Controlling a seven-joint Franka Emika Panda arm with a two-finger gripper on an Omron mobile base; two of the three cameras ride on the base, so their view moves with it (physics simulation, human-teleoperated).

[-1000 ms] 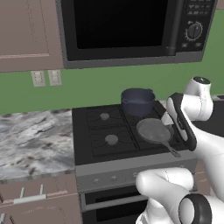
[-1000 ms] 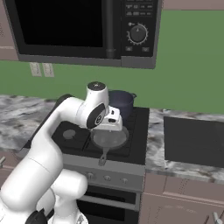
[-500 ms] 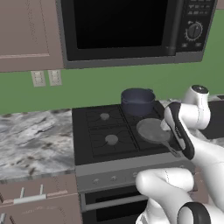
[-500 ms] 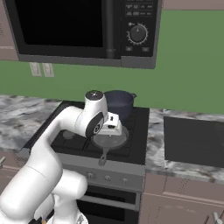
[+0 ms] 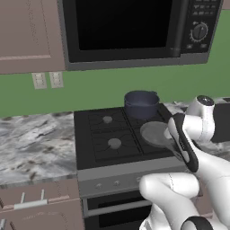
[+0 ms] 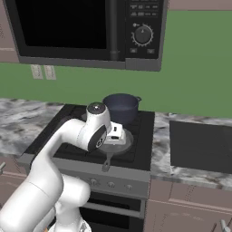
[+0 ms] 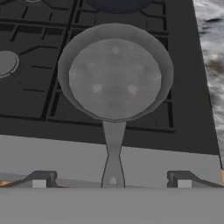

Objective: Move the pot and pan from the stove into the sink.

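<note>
— Scanning from the left in the left base view, what do you get?

— Marbled counter [image 5: 31,143] first, with the cupboard [image 5: 29,36] and wall sockets [image 5: 47,80] above it. Then the stove [image 5: 103,139], black, with a grey knob panel along its front. A microwave [image 5: 134,31] hangs over it.

— And the cookware?

— Both pieces are on the stove's right half. I see the pot [image 5: 141,103] on the back right burner and the pan [image 5: 155,134] on the front right one, just in front of the pot. In the right base view the pan [image 6: 118,142] has its handle pointing out over the knob panel.

— Where is your gripper?

— I have the gripper [image 7: 111,186] above the front of the stove, looking down on the pan [image 7: 114,74]. In the hand view the fingertips [image 7: 39,179] stand wide apart, one on each side of the handle's end, and nothing is between them in a grip. I think they are clear of the handle, though the angle makes height hard to judge.

— Anything further right?

— In the right base view, past a strip of stone, the sink [image 6: 201,146] is a dark basin set into the counter.
</note>
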